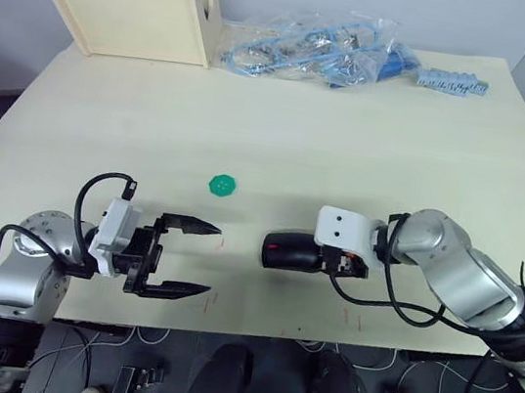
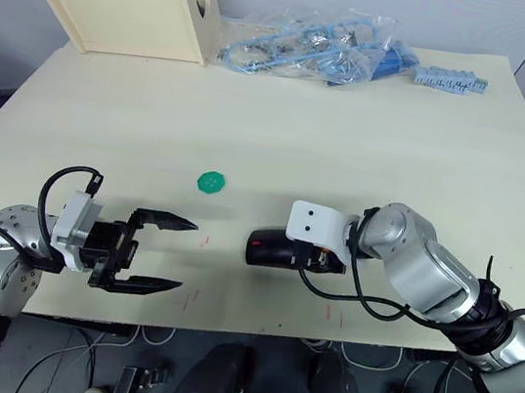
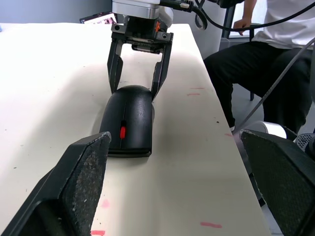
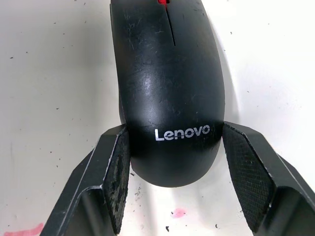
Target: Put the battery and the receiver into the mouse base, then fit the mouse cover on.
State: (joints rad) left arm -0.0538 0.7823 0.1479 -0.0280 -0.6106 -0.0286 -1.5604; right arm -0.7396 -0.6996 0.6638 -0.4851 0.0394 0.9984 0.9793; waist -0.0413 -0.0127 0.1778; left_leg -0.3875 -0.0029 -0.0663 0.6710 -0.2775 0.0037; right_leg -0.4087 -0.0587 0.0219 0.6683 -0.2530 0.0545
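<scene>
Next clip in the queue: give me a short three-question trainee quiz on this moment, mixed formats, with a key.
1. True or false: the left gripper is holding the mouse.
2. Multiple choice: where does the green disc lie? A) inside the wooden tray B) on the bare table, farther from the robot than the mouse C) between the left gripper's fingers
3. Fill in: the right gripper has one finger on each side of the mouse's ____ end, the end with the Lenovo logo.

Key
1. False: it is open and empty, off to the mouse's left.
2. B
3. Rear. Both pads touch the shell.
</scene>
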